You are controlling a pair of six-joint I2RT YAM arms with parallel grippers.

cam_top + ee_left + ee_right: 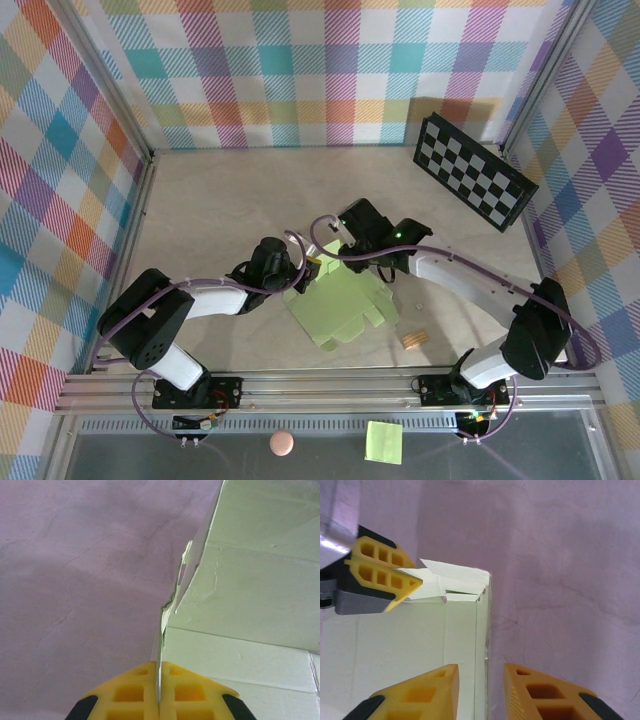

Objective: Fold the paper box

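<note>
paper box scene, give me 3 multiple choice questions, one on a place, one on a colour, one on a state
1. Where is the checkerboard from the paper box?
A) near left
B) far right
C) underneath it

2. What colour is the paper box?
A) orange
B) blue
C) pale green

3. The left end effector is:
A) shut on the paper box's edge
B) wide open
C) shut on nothing

Answers:
1 B, the top view shows it toward the far right corner.
2 C, the card looks pale green in every view.
3 A, in the left wrist view it pinches the thin card edge.
</note>
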